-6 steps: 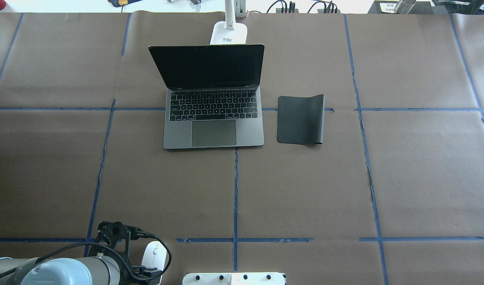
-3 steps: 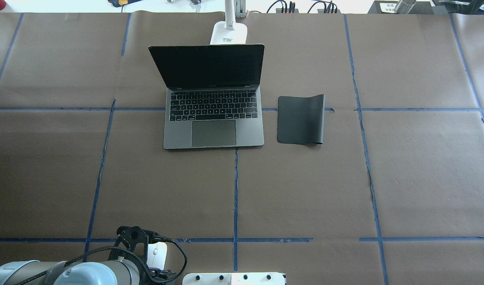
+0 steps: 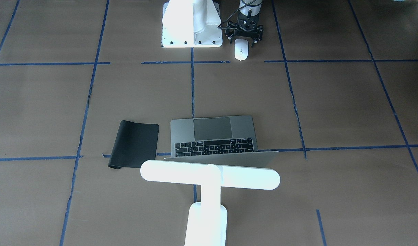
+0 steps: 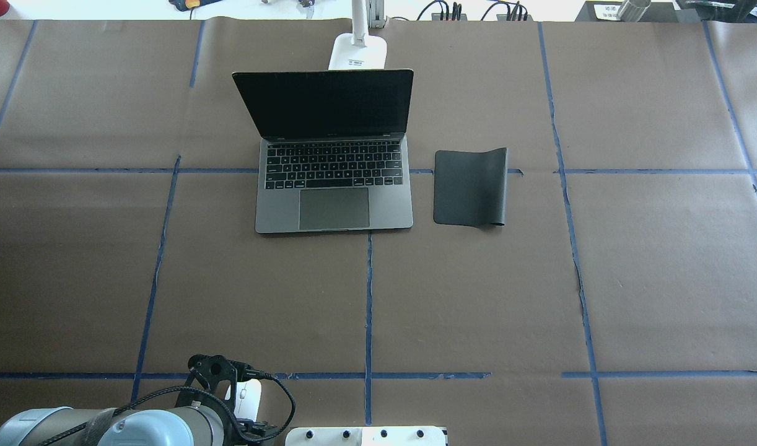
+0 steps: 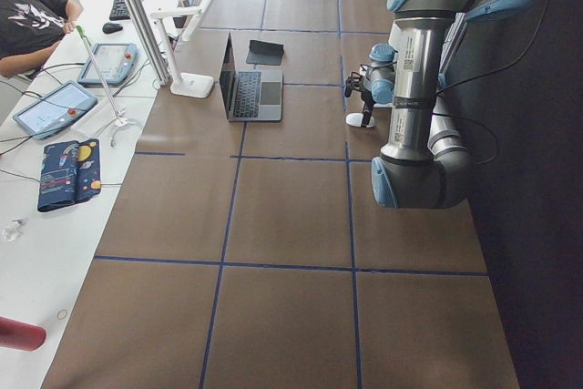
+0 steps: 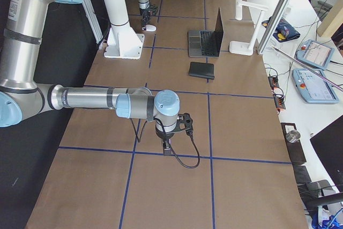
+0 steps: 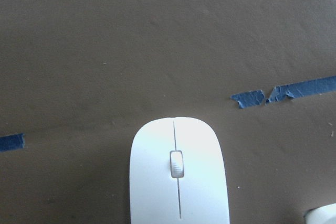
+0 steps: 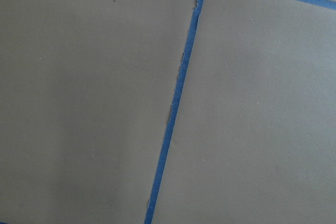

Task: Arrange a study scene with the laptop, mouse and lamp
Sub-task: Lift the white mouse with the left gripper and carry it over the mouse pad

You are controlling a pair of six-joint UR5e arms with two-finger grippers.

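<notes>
Reference frame: clock directions are read in the overhead view, with 12 o'clock at the table's far edge.
Table (image 4: 477, 297): covered in brown paper and divided into panels by blue tape (image 4: 368, 297).
Laptop (image 4: 334, 204): open on the far half of the table. The dark screen stands up at the back, and the keys and trackpad face the robot.
Lamp (image 3: 209, 176): at 12 o'clock from the laptop, just behind its lid. The long bar head runs parallel to the screen's top edge.
Mouse (image 3: 240, 49): lies flat on the paper at about 7 o'clock from the laptop, well apart from it. It is near the table's robot-side edge, at about 9 o'clock from the pedestal.
Mouse, left wrist view: it sits at 6 o'clock in that picture, nose towards 12, with the scroll wheel and centre line visible.
Left gripper (image 3: 244, 41): points down over the mouse's rear end. The jaws look spread wider than the mouse, one on each side. Whether they touch it cannot be told.
Right gripper (image 6: 168, 147): points down at bare paper near a tape crossing, well apart from the task's things. Whether the jaws are wide or narrow cannot be told.
Black mat (image 4: 470, 186): at 3 o'clock from the laptop, just beside it, with its right edge curled up.
White pedestal (image 3: 192, 24): at the table's robot-side edge, with a row of bolt holes.
</notes>
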